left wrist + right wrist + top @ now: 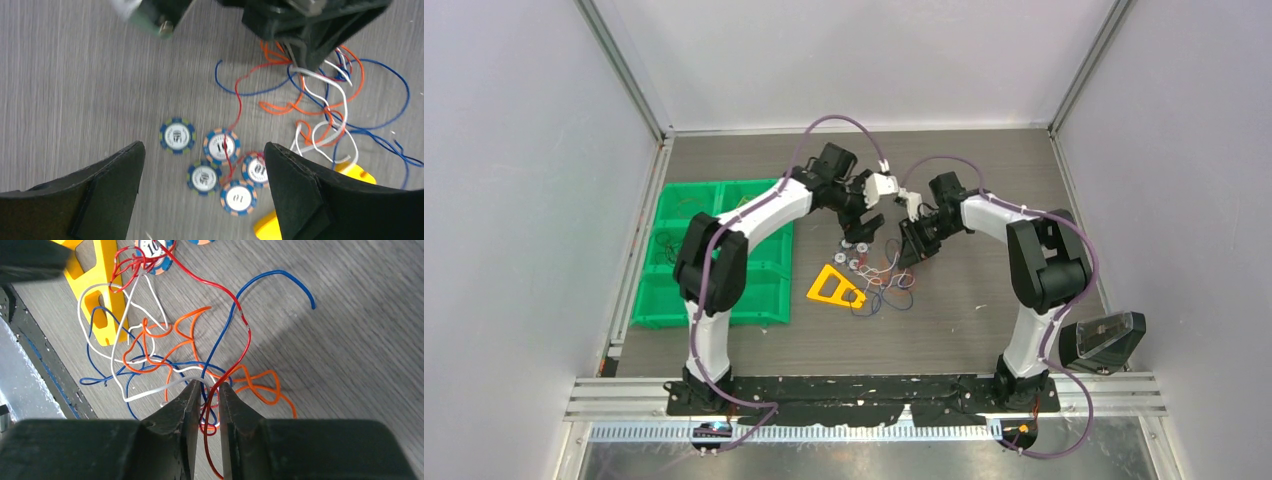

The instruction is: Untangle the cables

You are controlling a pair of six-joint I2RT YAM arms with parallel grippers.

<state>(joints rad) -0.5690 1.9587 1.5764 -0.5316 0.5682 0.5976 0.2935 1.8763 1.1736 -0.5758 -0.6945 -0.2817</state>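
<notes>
Right hand [206, 390] pinches cables [165, 365] trailing toward yellow triangle [109, 315].

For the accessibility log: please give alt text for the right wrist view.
The right tool pinches a loose tangle of red, blue, white and orange wires lying on a grey table. Beyond them, a yellow plastic piece and the edge of a poker chip sit at the top left.
</notes>
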